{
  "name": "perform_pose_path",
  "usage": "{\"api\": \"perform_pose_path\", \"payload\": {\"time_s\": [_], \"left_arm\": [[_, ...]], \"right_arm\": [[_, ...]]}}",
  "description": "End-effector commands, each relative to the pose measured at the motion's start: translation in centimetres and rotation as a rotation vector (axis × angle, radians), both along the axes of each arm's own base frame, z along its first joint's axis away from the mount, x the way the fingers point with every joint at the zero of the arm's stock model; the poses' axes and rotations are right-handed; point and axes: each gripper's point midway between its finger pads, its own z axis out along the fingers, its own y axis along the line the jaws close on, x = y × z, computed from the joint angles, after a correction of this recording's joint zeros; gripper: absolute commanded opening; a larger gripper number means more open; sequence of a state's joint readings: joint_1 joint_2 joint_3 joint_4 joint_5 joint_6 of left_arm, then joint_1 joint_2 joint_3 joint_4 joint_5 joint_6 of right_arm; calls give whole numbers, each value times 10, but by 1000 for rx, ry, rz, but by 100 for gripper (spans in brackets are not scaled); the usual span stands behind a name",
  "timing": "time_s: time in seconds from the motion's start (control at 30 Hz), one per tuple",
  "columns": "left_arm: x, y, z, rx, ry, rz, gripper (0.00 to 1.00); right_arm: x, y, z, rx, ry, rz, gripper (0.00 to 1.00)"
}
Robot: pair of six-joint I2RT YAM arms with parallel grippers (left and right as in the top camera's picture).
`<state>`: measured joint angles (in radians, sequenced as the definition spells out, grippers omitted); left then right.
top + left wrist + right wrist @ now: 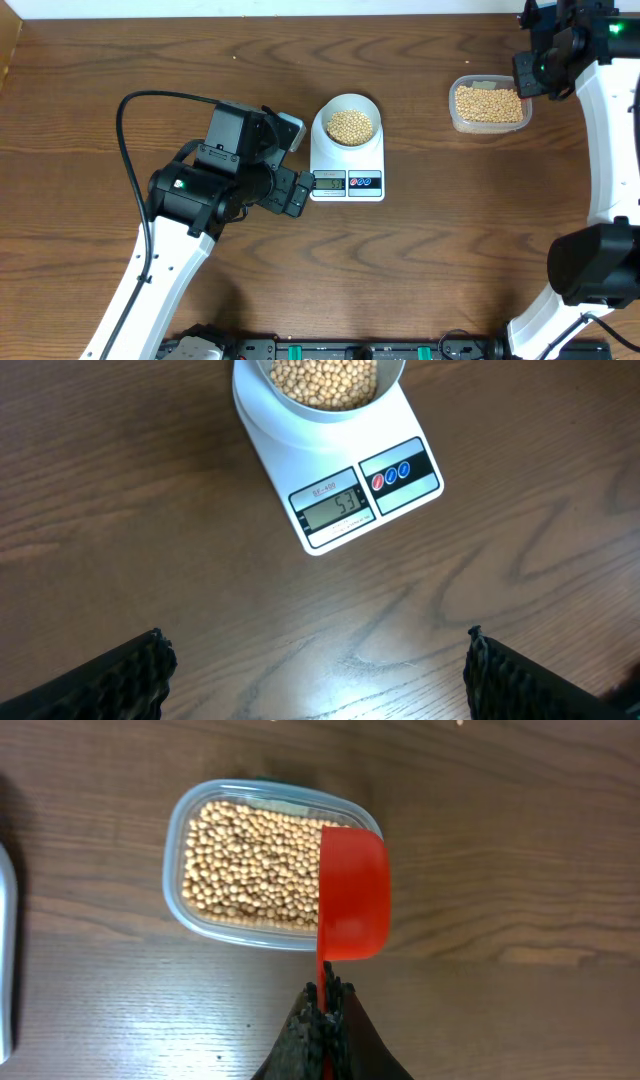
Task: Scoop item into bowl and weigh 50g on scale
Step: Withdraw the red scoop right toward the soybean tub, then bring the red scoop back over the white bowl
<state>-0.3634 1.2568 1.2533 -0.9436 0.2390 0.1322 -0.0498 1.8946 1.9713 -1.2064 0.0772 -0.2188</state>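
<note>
The bowl (348, 105) of beans (350, 126) is sitting on the scale (347, 183), which is showing 53. The left gripper (318, 660) is hovering wide open and empty near it — the right gripper (324, 1010) is clamping a red scoop (352, 895) by its handle over the tub (175, 870).
</note>
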Motion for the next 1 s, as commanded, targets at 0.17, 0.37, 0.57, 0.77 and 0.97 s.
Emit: {"api": "perform_pose_path", "payload": {"time_s": [0.17,0.37,0.57,0.77,0.97], "left_arm": [[-1,0,-2,-1,12,-10,95],[-1,0,-2,-1,12,-10,95],[-1,0,-2,-1,12,-10,95],[-1,0,-2,-1,12,-10,95],[-1,0,-2,-1,12,-10,95]], "right_arm": [[2,5,-3,-15,4,-1,1],[11,56,4,250,-49,186,1],[3,119,38,551,-170,580,1],[-5,161,40,529,-183,747,1],[-6,198,28,352,-167,825,1]]}}
